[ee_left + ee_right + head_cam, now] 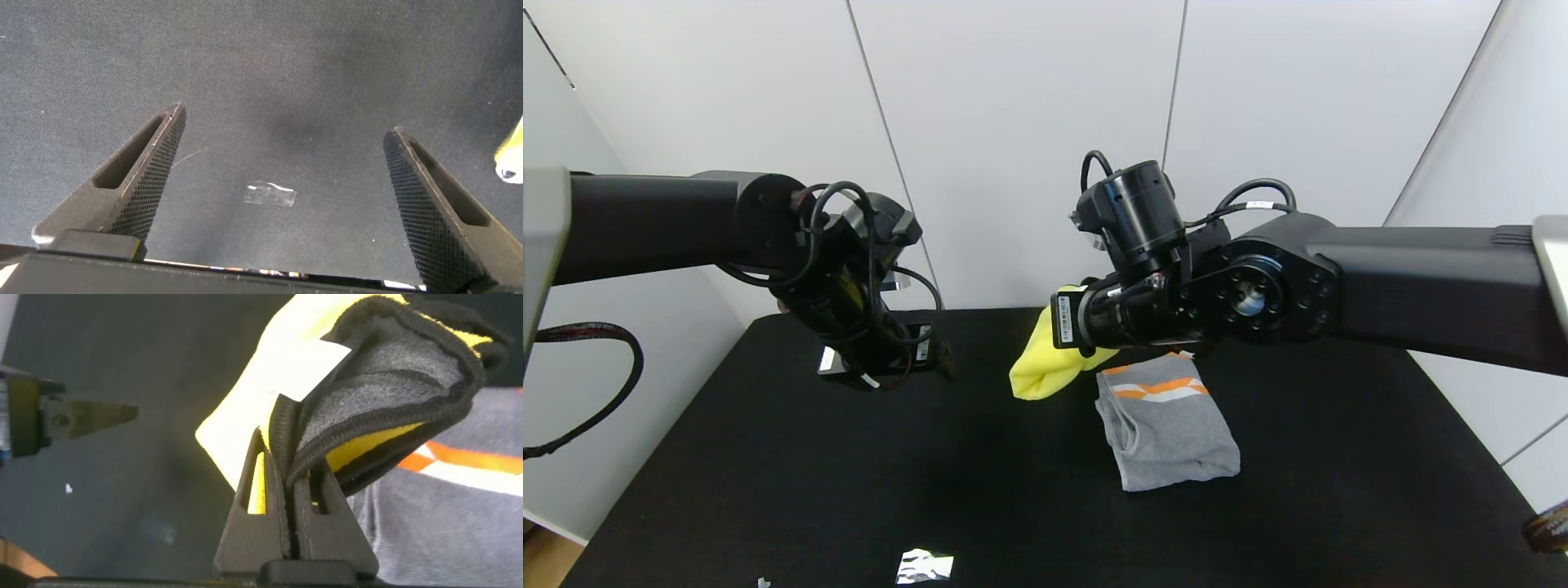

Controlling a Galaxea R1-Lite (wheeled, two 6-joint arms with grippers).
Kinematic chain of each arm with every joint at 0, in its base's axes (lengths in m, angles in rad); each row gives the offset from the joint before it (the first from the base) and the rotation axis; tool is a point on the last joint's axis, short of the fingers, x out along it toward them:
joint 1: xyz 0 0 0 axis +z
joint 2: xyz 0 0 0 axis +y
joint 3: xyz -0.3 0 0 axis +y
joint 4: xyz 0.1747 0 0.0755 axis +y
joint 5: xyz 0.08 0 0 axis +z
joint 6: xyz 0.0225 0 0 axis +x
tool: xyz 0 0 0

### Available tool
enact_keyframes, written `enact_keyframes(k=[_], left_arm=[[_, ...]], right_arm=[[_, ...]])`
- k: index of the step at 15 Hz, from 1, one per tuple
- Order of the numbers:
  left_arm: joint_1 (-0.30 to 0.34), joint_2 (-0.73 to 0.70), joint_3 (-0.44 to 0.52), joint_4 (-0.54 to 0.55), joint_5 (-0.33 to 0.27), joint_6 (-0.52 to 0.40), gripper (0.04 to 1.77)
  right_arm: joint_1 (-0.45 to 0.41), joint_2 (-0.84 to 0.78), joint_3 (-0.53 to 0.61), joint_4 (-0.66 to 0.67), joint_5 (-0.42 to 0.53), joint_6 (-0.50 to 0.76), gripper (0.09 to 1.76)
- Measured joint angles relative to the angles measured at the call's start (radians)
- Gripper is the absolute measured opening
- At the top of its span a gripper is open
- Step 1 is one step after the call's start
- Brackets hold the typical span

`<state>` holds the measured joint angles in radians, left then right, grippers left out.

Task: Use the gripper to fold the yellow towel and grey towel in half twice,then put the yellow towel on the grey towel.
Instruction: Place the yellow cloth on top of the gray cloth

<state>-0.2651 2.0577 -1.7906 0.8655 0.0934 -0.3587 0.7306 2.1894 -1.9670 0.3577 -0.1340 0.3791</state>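
The yellow towel (pixel 1041 371) hangs bunched from my right gripper (pixel 288 453), which is shut on its black-trimmed edge next to the white tag (pixel 306 367). Its lower end droops just left of the grey towel (pixel 1164 425). The grey towel lies folded on the black table (pixel 768 474), with its orange and white stripes (pixel 1160 388) at the far end. It also shows under the yellow cloth in the right wrist view, grey towel (pixel 458 523). My left gripper (pixel 286 122) hovers open over bare table at the back left, with nothing between its fingers.
A small strip of clear tape (pixel 270 193) sticks to the table under the left gripper. The shiny tape lies near the front edge. White wall panels close in the back and both sides.
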Motion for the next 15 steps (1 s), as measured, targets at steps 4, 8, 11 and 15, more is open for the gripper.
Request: enact_keyframes(k=[4,8,11,15], left_arm=[[-0.008,-0.004,0.007,-0.001,0.000,0.000,1.72],[-0.018,-0.010,0.028,-0.007,-0.001,0.006,1.72],[-0.030,-0.018,0.053,-0.032,-0.003,0.011,1.72],[-0.051,-0.027,0.081,-0.041,-0.002,0.016,1.72]], right_arm=[[-0.047,-0.040,0.020,0.039,0.077,-0.120,0.16],[-0.103,-0.071,0.062,0.048,0.129,-0.226,0.16],[-0.151,-0.100,0.123,0.047,0.183,-0.321,0.16],[-0.235,-0.129,0.200,0.038,0.282,-0.441,0.16]])
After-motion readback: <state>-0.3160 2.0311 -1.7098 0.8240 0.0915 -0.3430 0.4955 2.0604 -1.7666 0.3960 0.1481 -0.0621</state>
